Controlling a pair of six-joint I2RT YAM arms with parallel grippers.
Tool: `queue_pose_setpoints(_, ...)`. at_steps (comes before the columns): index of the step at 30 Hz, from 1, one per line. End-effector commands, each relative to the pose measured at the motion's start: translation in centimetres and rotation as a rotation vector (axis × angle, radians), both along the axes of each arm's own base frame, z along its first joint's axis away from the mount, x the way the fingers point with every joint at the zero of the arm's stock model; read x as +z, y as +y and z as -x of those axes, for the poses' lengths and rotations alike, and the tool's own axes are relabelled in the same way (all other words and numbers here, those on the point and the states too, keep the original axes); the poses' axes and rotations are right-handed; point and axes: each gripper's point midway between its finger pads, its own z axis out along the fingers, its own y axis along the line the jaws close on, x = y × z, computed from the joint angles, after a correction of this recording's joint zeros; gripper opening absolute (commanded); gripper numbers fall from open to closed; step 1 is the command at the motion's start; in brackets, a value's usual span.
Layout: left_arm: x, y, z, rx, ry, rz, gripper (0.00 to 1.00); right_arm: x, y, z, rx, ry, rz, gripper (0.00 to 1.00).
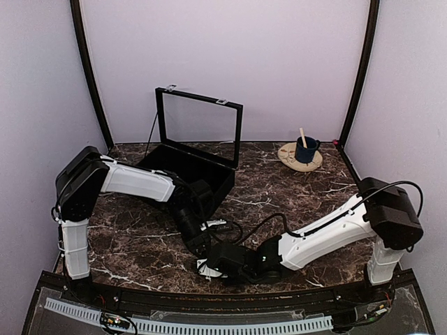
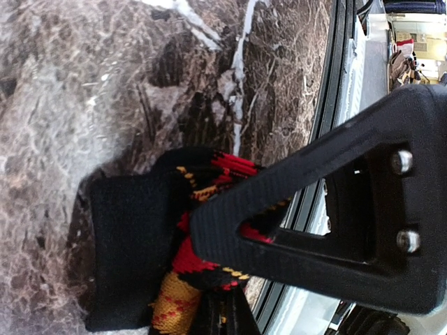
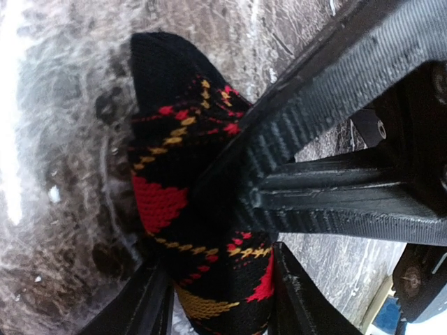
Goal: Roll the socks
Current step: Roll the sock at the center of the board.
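Note:
The socks (image 2: 188,258) are a bunched roll, black with red and tan-yellow diamonds, lying on the dark marble table near its front edge. My left gripper (image 2: 223,310) is shut, pinching the roll's fabric at its lower end. A black triangular finger (image 2: 314,209) of the right gripper lies across the roll. In the right wrist view the socks (image 3: 174,174) stand between the two fingers of my right gripper (image 3: 220,296), which press on both sides. In the top view both grippers, left (image 1: 199,241) and right (image 1: 215,265), meet at the front centre and hide the socks.
An open black box (image 1: 209,183) with its lid raised stands at the back left of centre. A blue mug (image 1: 305,149) with a stick in it sits on a round tan coaster (image 1: 288,155) at the back right. The table's front rail (image 1: 223,299) runs just below the grippers.

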Motion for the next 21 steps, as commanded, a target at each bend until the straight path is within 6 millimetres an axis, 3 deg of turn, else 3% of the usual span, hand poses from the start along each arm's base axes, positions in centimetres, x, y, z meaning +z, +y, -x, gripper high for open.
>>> queue_pose_setpoints(1,0.0,0.5,0.2,-0.007,0.019,-0.009,0.00,-0.8,0.8,-0.3,0.009,0.045,-0.004,0.35)
queue_pose_setpoints(10,0.2,0.5,-0.9,0.016,-0.031,-0.023,0.00,-1.5,-0.7,0.8,-0.011,0.150,0.034,0.00)
queue_pose_setpoints(21,3.4,-0.2,-2.8,0.130,-0.171,0.035,0.07,-0.7,-1.7,2.6,-0.061,0.297,0.079,0.00)
